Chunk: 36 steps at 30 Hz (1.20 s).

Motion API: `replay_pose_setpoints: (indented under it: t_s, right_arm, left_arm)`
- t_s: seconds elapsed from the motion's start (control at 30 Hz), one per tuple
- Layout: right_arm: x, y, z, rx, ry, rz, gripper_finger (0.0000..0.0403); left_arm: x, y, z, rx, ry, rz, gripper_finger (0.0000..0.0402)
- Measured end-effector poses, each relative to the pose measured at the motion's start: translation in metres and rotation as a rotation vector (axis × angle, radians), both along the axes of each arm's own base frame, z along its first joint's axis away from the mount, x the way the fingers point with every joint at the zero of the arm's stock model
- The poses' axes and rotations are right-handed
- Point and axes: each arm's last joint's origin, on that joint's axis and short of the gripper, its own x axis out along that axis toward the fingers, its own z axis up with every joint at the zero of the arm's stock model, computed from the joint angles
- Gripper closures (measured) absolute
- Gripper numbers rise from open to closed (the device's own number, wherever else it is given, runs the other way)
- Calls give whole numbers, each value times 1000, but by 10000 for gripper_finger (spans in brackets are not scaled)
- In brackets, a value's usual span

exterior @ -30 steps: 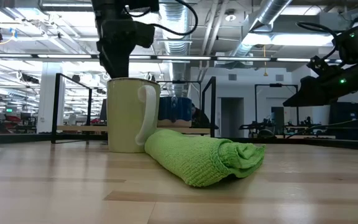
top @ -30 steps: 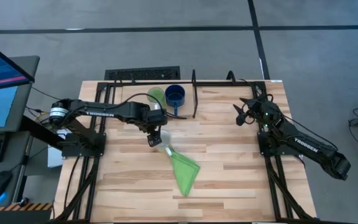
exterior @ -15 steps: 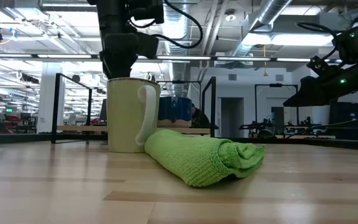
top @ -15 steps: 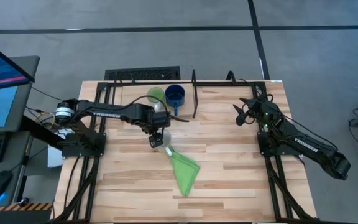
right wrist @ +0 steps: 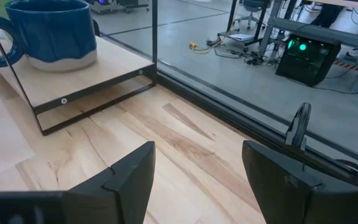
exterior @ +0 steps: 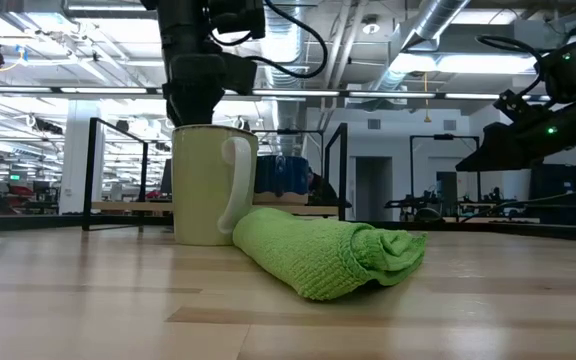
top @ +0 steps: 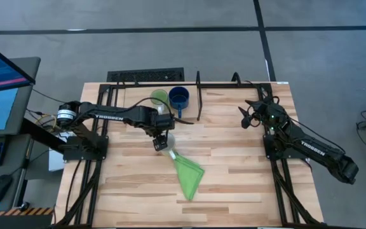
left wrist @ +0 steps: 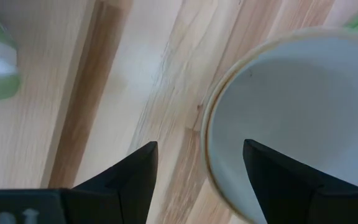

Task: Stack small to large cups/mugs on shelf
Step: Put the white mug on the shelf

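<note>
- While my left gripper (top: 159,144) hangs, jaws apart, astride the white mug (exterior: 211,184) rim mid-desk, I'd lower straight, then clamp.
- Green cloth (top: 188,175) touches it; lift cleanly toward the rear-edge shelf (top: 199,102).
- Right gripper (top: 246,117) waits, jaws apart.

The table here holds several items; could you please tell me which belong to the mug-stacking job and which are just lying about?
Belong to the job:
- white mug, under the open left pincer
- blue mug, on the shelf
- green mug, beside the blue one
- shelf

Just lying about:
- folded green cloth, against the white mug
</note>
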Motion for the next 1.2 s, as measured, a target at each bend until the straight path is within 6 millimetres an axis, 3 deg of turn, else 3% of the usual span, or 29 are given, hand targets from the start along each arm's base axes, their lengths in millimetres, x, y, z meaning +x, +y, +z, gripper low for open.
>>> replay_pose_setpoints:
  t_s: [0.33,1.2]
  right_arm:
    - [0,0,0,0,1,0,138]
    - [0,0,0,3,4,0,138]
  left_arm:
    - [8,1,2,8,-90,2,173]
    - [6,0,2,-1,-72,3,173]
